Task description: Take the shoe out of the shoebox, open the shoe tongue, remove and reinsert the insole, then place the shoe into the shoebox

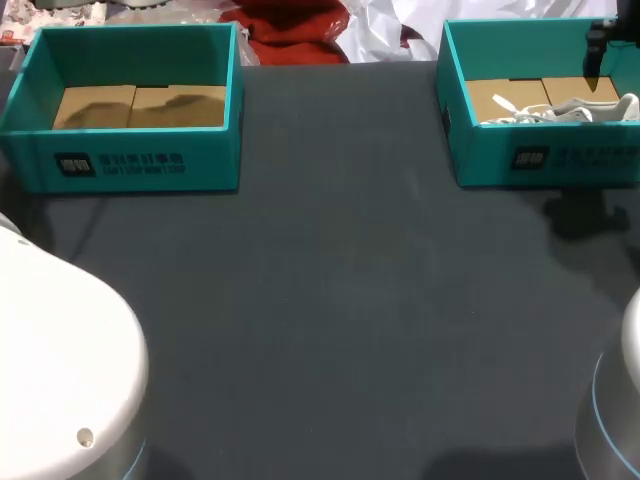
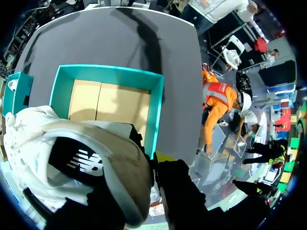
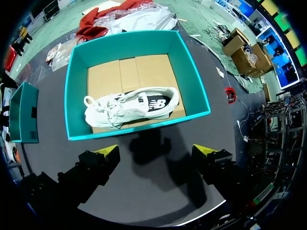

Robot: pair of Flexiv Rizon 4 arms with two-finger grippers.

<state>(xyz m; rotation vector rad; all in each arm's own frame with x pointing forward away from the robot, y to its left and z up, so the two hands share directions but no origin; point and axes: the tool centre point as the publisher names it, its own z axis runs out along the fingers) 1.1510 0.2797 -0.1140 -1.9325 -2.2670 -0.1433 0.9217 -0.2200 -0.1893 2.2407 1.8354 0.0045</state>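
My left gripper [image 2: 156, 165] is shut on a white shoe [image 2: 72, 158] with a black logo. It holds the shoe by its heel collar, high above an empty teal shoebox [image 2: 156, 110] with a cardboard floor. That same box [image 1: 130, 165] stands at the table's back left. A second white shoe [image 3: 132, 108] sits upright in the other teal shoebox [image 3: 139, 130], which stands at the back right [image 1: 545, 160] with the shoe [image 1: 565, 112] in it. My right gripper [image 3: 157, 152] is open above the bare table just in front of that box, and nothing is between its fingers.
The dark table top [image 1: 330, 300] stretches between the two boxes and toward the front. My arms' white bases sit at the front left [image 1: 60, 370] and front right [image 1: 620, 400] corners.
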